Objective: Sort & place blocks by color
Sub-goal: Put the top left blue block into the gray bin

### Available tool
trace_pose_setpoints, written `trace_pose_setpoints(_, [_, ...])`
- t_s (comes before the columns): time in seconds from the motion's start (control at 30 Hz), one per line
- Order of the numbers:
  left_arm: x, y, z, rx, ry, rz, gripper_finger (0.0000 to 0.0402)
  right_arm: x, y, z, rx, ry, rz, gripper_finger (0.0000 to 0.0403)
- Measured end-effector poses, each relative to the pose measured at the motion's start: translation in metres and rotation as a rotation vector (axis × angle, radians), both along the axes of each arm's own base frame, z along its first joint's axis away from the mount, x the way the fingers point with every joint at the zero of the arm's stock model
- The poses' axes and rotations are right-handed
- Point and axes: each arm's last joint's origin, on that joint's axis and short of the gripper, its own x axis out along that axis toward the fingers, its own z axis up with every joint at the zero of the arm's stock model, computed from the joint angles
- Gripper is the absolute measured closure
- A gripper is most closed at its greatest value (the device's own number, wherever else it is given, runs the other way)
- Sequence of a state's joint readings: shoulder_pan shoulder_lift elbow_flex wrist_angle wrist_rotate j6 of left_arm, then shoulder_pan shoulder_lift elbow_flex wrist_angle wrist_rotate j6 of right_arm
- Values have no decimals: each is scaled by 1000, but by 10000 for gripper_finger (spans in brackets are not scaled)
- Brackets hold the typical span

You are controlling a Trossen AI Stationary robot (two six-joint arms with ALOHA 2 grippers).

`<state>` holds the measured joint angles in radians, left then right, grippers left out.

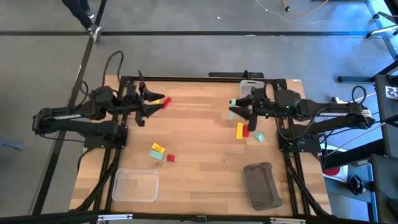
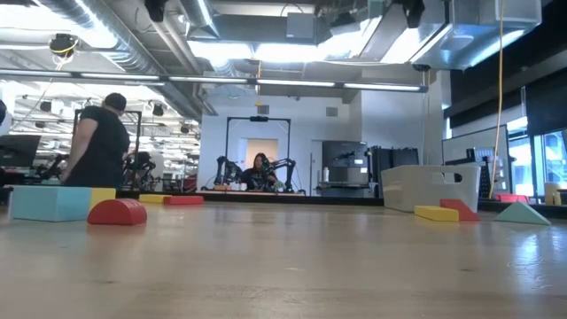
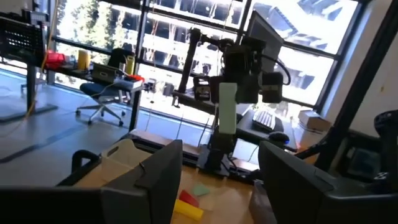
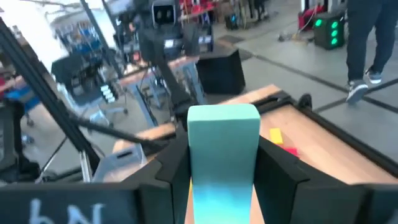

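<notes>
My right gripper (image 1: pixel 236 109) hovers over the table's far right part, shut on a pale teal block (image 4: pixel 224 155). The left wrist view shows that block (image 3: pixel 227 109) standing upright in the air. My left gripper (image 1: pixel 149 104) is raised at the far left, open with nothing between its fingers (image 3: pixel 155 180). A yellow block (image 1: pixel 159 99) and a red block (image 1: pixel 166 102) lie on the table just beyond its tips. A yellow, a red and a teal block (image 1: pixel 240 130) lie below my right gripper. Three more blocks (image 1: pixel 158 152) lie left of centre. My right gripper pinches the teal block by its two opposite side faces (image 4: pixel 198 168), one finger on each. The fingers reach out level toward the table's left edge. The block stands upright between them, its top end (image 4: pixel 224 115) above the fingers, lifted clear of the table.
A clear bin (image 1: pixel 135 185) sits at the near left and a grey bin (image 1: pixel 261 185) at the near right. A white bin (image 1: pixel 251 87) stands at the far edge behind my right gripper. The table's middle is bare wood. A person walks in the room beyond (image 2: pixel 99 142).
</notes>
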<state>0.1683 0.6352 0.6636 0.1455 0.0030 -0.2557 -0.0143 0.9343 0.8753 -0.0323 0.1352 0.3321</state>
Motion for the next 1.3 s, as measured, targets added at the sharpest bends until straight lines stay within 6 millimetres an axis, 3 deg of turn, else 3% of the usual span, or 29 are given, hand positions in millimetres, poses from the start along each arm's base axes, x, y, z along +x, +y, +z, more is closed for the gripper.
trace_pose_setpoints(0.4, [0, 0, 1, 1, -5, 23, 200, 0, -1, 0, 11, -5, -33, 269])
trace_pose_setpoints(0.5, [0, 0, 1, 0, -5, 23, 200, 0, -6, -1, 49, 15, -111, 269])
trace_pose_setpoints(0.63, [0, 0, 1, 0, -5, 30, 200, -1, -23, 5, 48, 189, -291, 269])
trace_pose_setpoints(0.77, [0, 1, 1, -2, -5, 41, 200, -9, -56, 1, 50, 459, -522, 269])
trace_pose_setpoints(0.9, [0, 1, 1, -1, -5, 41, 200, -19, -92, -19, 128, 678, -646, 269])
trace_pose_setpoints(1.07, [0, 1, 1, -1, -5, 41, 200, -31, -128, -65, 257, 867, -716, 269])
trace_pose_setpoints(1.3, [0, 1, 1, -3, -6, 55, 200, -40, -157, -131, 476, 948, -741, 269])
